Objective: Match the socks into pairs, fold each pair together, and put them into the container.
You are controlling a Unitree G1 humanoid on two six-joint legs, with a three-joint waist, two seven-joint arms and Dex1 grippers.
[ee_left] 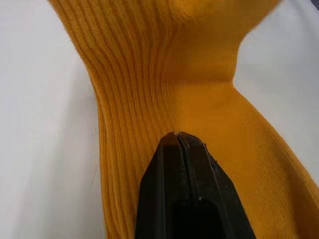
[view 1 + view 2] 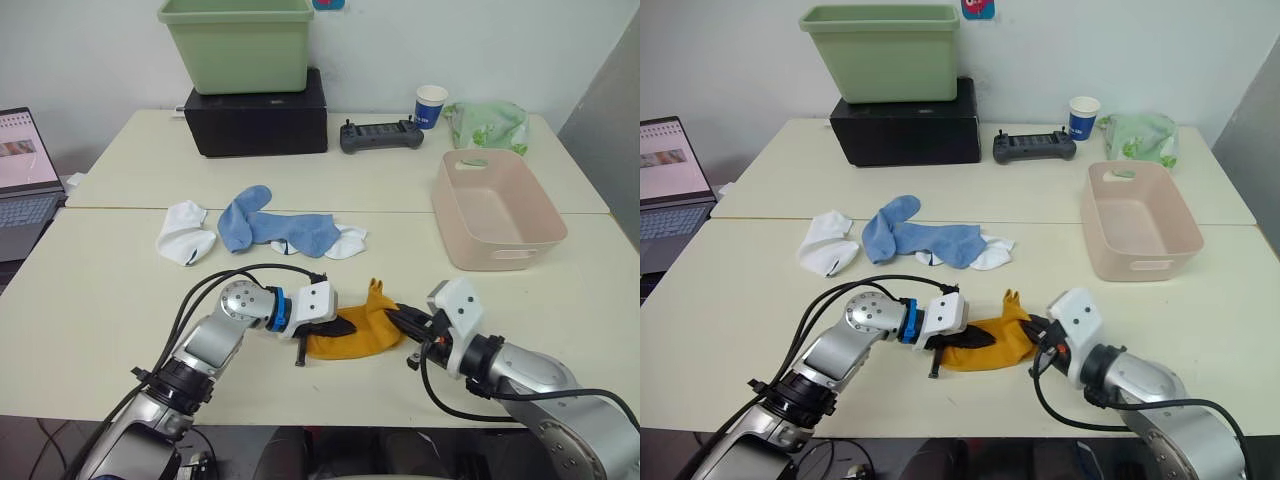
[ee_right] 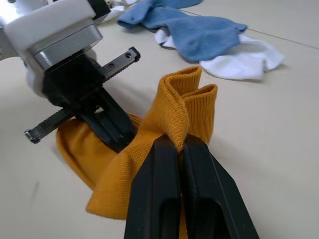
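Your left claw [image 2: 340,325] was clamped on the mustard socks [image 2: 362,333], fingers pinched into the ribbed fabric mid-body. Your right claw [image 2: 400,320] was clenched on the cuff end of the same bundle, and the cuffs stood up just past its fingertips. The bundle lay on the desk [image 2: 90,300] between the two claws, both touching it.

Judgement on handling: these were light, soft and stretchy, no stiffness at all. They would sag and bunch wherever unsupported, and the knit would stretch rather than slide if you pulled. It looked like two layers in the right pinch, so both mustard socks probably moved as one, but I couldn't confirm it at the left pinch. The best hold was the doubled cuffs, thickest and least likely to slip; a mid-body grip risked catching only the top layer.

The blue socks [image 2: 275,228] and white socks [image 2: 185,235] lay in a loose heap well beyond the left claw, one white partly under a blue. The pink tub [image 2: 497,210] sat beyond the right claw, well apart, with nothing seen inside.
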